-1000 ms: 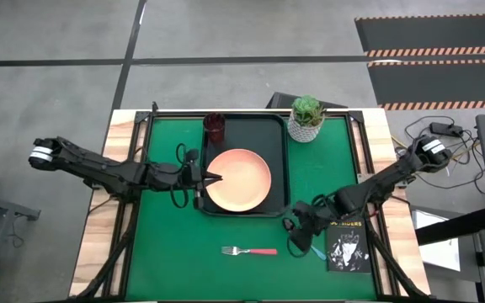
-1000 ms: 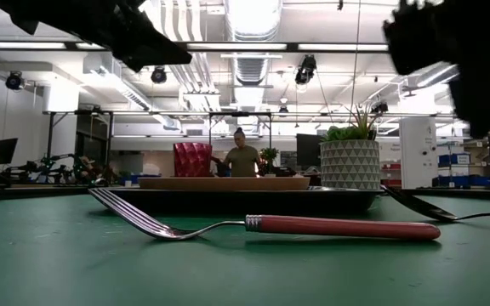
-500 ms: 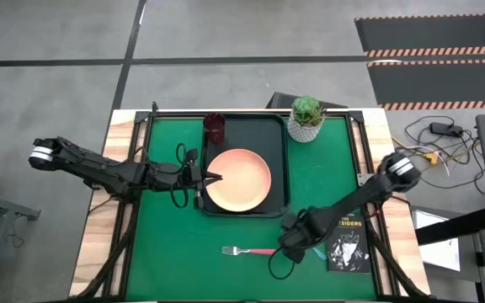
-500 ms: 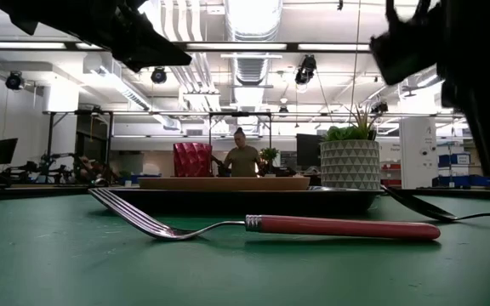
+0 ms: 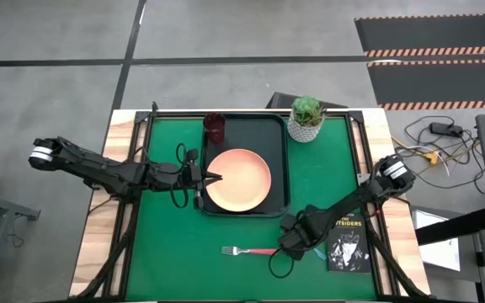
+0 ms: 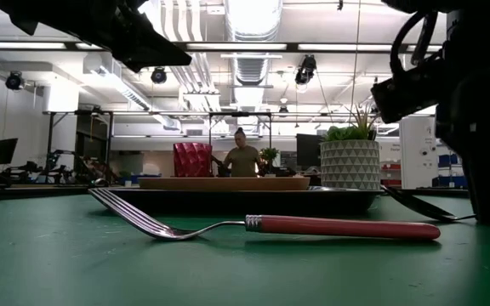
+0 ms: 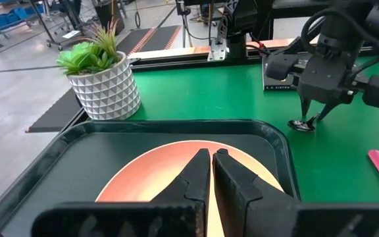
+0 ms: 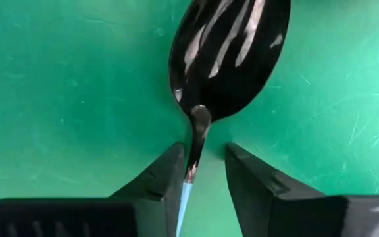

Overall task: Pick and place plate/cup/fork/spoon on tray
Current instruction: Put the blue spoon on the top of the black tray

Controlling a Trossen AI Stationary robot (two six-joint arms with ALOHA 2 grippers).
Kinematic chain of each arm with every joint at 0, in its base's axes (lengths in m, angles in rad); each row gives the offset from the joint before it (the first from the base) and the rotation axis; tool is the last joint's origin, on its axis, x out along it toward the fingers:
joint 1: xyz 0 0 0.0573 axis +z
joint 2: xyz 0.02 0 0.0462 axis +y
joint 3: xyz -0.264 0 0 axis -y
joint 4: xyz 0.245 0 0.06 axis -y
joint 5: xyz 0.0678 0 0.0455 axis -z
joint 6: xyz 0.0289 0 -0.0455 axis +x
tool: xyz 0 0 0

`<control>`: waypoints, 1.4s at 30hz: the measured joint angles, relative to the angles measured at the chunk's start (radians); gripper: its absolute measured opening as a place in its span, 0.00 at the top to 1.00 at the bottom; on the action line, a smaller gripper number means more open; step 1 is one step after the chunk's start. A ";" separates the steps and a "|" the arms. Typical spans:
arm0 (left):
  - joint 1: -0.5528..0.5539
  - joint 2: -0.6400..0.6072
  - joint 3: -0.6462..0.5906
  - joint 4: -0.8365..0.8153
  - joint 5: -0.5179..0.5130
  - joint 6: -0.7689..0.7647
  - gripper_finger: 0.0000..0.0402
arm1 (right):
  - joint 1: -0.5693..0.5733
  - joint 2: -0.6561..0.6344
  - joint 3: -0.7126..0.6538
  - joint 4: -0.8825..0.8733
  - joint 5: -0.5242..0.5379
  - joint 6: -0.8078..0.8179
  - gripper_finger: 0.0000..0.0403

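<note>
The salmon-pink plate (image 5: pixel 238 179) lies in the dark tray (image 5: pixel 259 126), and the maroon cup (image 5: pixel 214 126) stands in the tray's far left corner. The pink-handled fork (image 5: pixel 249 251) lies flat on the green mat near the front. The spoon (image 8: pixel 229 52) lies on the mat to the fork's right, its dark bowl up. My right gripper (image 8: pixel 202 171) is open and down at the mat (image 5: pixel 286 244), one finger on either side of the spoon's neck. My left gripper (image 7: pixel 211 158) is shut and empty above the plate's left edge (image 5: pixel 217 178).
A white pot with a green plant (image 5: pixel 307 118) stands beside the tray's far right corner. A black book (image 5: pixel 348 244) lies at the front right, close in front of my right arm. Bare green mat lies to the left of the fork.
My right gripper has gone almost straight down, from above the mat by the book onto the spoon, and now stands at mat height with its fingers astride the spoon's neck. The spoon and fork have stayed put.
</note>
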 joint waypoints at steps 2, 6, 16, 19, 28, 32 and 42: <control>0.000 0.000 0.000 0.000 0.000 0.000 1.00 | 0.001 -0.003 -0.019 0.021 0.009 0.000 0.77; 0.000 0.000 0.000 0.000 0.000 0.000 1.00 | 0.000 -0.012 -0.044 0.031 0.014 0.042 0.86; 0.000 0.000 0.000 0.000 0.000 -0.003 1.00 | 0.000 -0.123 -0.049 -0.004 0.006 0.050 0.97; 0.000 0.000 0.000 0.001 0.000 -0.003 1.00 | 0.000 -0.187 -0.026 -0.061 0.015 0.035 0.98; 0.000 0.000 0.000 0.011 0.000 -0.003 1.00 | -0.027 -0.332 0.065 -0.135 0.177 -0.060 0.98; 0.000 0.001 -0.001 0.012 0.000 -0.003 1.00 | -0.068 -0.336 0.101 -0.139 0.188 -0.166 0.98; 0.000 -0.024 -0.001 0.018 0.000 -0.003 1.00 | -0.320 -0.316 0.289 -0.161 0.189 -0.692 0.98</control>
